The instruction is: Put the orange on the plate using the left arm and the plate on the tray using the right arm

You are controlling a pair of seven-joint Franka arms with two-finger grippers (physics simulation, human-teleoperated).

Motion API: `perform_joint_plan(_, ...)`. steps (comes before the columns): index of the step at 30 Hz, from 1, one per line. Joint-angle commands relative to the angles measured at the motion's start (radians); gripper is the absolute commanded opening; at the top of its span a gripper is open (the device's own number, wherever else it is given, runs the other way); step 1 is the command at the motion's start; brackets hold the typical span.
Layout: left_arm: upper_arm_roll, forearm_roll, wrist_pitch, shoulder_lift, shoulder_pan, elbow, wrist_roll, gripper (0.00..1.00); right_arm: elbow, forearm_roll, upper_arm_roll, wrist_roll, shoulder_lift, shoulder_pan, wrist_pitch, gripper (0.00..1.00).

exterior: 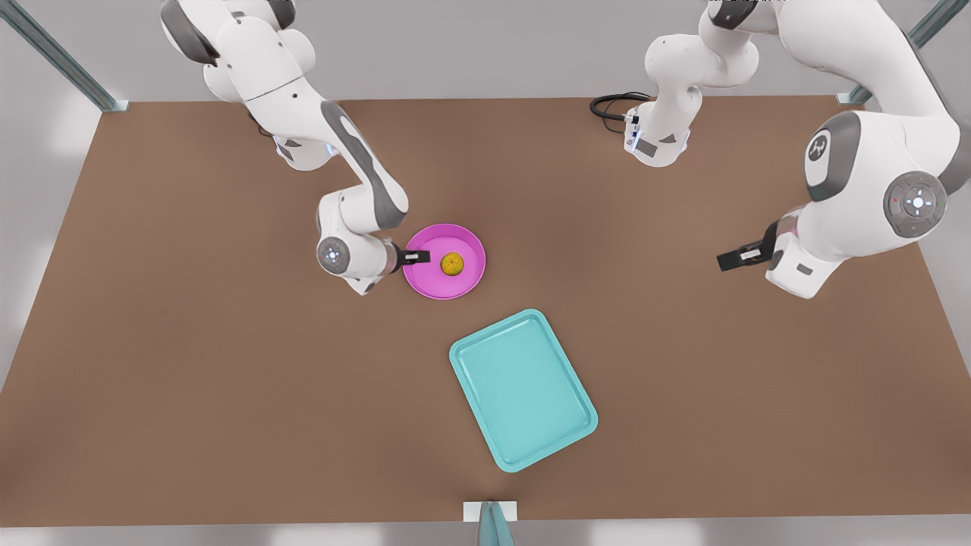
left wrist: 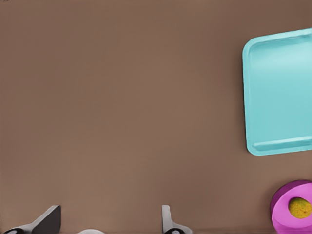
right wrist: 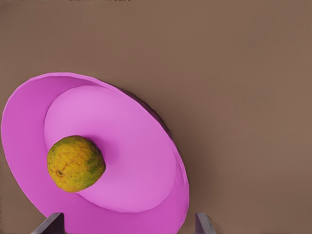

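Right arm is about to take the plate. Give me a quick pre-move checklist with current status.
1. Orange resting inside the plate: ok.
2. Right gripper lined up at the plate's rim, on the front view's left side: ok.
3. Right gripper shut on the rim: not ok, its fingers are open, one on each side of the rim.
4. How far the rim sits between the fingers: cannot tell.
5. Tray free to take the plate: ok, nothing lies in it.
6. Left gripper out of the way: ok, it waits open at the front view's right, far from plate and tray.
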Motion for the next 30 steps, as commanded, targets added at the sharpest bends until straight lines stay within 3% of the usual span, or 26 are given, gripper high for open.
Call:
perform_joint_plan(1, 0.0, 0.004, -0.017, 0.007, 0.004, 0.004, 0.154, 1.0, -0.001, 0.039, 0.0, 0.125, 0.014, 0.001, 0.073, 1.0)
perform_joint_plan(6, 0.0, 0.002, -0.017, 0.024, 0.004, 0.004, 0.154, 1.0, 0.007, 0.041, -0.014, -0.095, 0.075, -0.01, 0.056, 1.0)
perform_joint_plan(18, 0.002, 0.008, -0.015, 0.024, 0.004, 0.006, 0.154, 1.0, 0.044, 0.039, -0.015, -0.233, 0.147, 0.004, 0.027, 1.0)
perform_joint_plan(20, 0.0, 0.008, -0.015, 0.024, 0.002, 0.006, 0.151, 1.0, 0.054, 0.039, -0.017, -0.234, 0.149, 0.002, 0.011, 0.58)
perform_joint_plan(21, 0.0, 0.01, -0.017, 0.022, 0.002, 0.007, 0.151, 1.0, 0.057, 0.039, -0.017, -0.234, 0.15, 0.002, 0.011, 0.45)
perform_joint_plan(30, 0.0, 0.01, -0.017, 0.022, 0.002, 0.007, 0.153, 1.0, 0.111, 0.038, -0.018, -0.234, 0.204, -0.001, 0.011, 0.26)
